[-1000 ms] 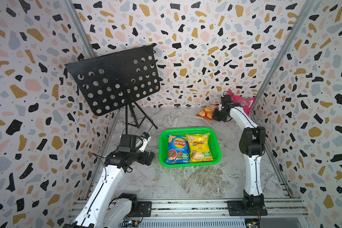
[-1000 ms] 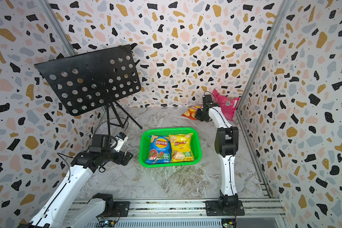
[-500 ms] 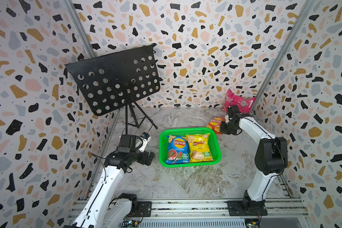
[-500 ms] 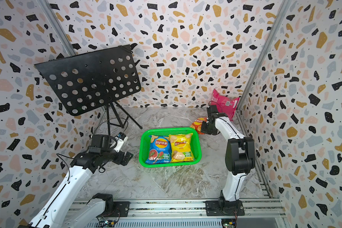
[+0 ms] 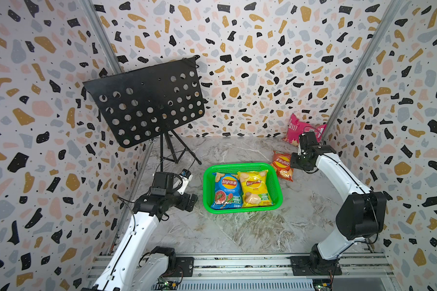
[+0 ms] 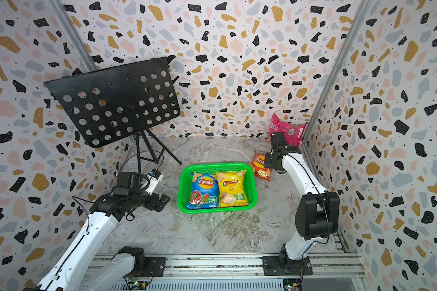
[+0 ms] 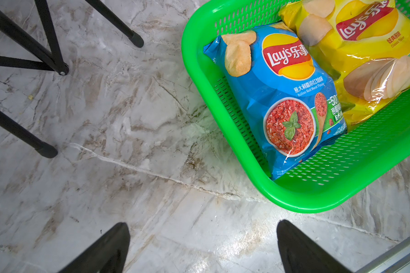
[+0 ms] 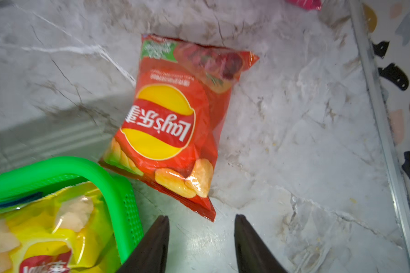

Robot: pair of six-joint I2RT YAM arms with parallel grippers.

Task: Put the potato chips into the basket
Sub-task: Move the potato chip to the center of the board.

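**R claw lets go of orange-red bag, outside the basket**

A sec ago the right gripper was pressed shut at the orange-red glossy Lay's chip bag, up near the far right corner of the grey marble-look tabletop. Half a sec ago arm + bag were on the way toward the bright green perforated plastic basket. Now the jaws stand apart w/ nothing between them. The bag lies on the tabletop just beside the basket's far right corner, on the outside. Can't tell if it touches the rim; the wrist view is a bit blurred.

What it means, as I read it: the bag got closer but isn't in, so this step doesn't count yet. It prob. needs a fresh grip and a lift over the rim.

Rest unchanged:
- The blue Lay's bag and yellow Lay's bag lie side by side in the basket and cover most of its floor, so the next bag likely goes on top.
- The larger magenta-pink bag sits in the tabletop's far right corner, propped at the wall.
- The left gripper hasn't moved: spread wide, empty, hovering between the basket and the tabletop's left edge.

Score approx.: 2 in, 2 out.
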